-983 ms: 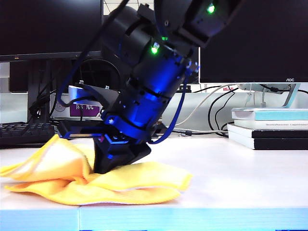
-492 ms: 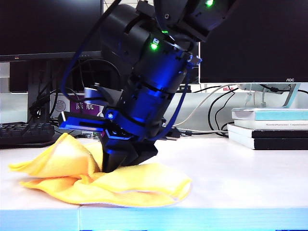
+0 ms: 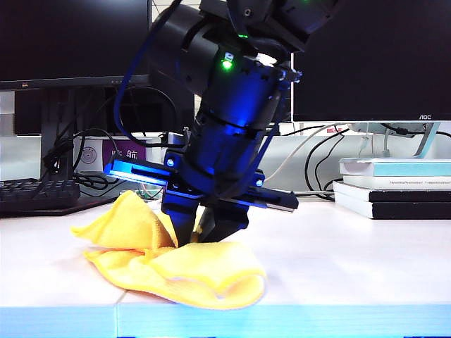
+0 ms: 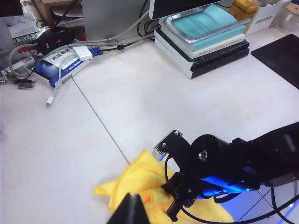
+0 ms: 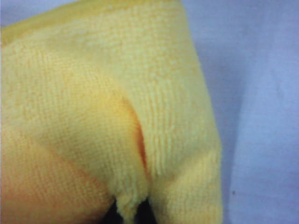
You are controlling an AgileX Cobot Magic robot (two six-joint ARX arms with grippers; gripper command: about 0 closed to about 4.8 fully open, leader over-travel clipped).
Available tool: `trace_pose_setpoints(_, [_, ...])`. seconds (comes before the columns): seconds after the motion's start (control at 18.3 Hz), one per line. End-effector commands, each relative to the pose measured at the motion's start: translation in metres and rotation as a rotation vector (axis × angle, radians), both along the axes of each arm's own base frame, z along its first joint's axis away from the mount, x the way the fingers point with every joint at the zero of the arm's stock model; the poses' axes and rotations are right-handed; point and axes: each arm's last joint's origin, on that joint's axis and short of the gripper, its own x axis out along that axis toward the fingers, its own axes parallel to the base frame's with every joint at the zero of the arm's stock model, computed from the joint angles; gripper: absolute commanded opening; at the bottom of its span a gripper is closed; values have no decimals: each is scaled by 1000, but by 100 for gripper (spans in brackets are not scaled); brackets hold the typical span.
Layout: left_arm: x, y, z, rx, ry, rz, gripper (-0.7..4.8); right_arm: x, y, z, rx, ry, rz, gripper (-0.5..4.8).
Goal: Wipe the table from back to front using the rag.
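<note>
The yellow rag [image 3: 211,271] lies bunched near the front edge of the pale table [image 3: 352,246]. My right gripper [image 3: 203,236] points down onto the rag's middle and is shut on a fold of it. In the right wrist view the rag [image 5: 93,93] fills nearly the whole picture, with a pinch of cloth between the dark tips of the right gripper [image 5: 132,212]. In the left wrist view my left gripper [image 4: 133,211] hangs above the rag [image 4: 138,179], shut and holding nothing. The right gripper [image 4: 180,196] shows there pressed into the cloth.
A stack of books [image 3: 394,186] stands at the back right, a keyboard [image 3: 35,193] at the back left, with monitors and cables behind. A seam line [image 4: 98,116] crosses the table. A black mat [image 4: 280,56] lies to the right of the books. The light blue front edge [image 3: 282,320] is close to the rag.
The right wrist has rolled, turning the gripper. The rag has been dragged right and bunched up, and its left end has left the picture's left edge.
</note>
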Motion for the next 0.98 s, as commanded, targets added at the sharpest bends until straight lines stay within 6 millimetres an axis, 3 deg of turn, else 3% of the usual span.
trace_pose_setpoints(0.05, [-1, 0, 2, -5, -11, -13, -6, -4, -18, -23, -192, 64, -72, -8])
trace_pose_setpoints(0.33, [-1, -1, 2, -20, -7, -45, -6, 20, -25, -29, -150, -5, -153, -8])
trace_pose_setpoints(0.49, [-1, -1, 2, -21, -5, -47, -6, 39, -33, -46, -172, -7, -159, -8])
trace_pose_setpoints(0.66, [-2, -1, 1, -19, 3, -47, -6, 53, -28, -53, -202, -16, -122, -8])
trace_pose_setpoints(0.76, [-2, -1, 0, -15, 17, -47, -6, 72, -20, -52, -191, -35, -128, -8])
trace_pose_setpoints(0.98, [-3, 0, -1, -10, 33, -47, -6, 100, -23, -50, -175, -60, -164, -8])
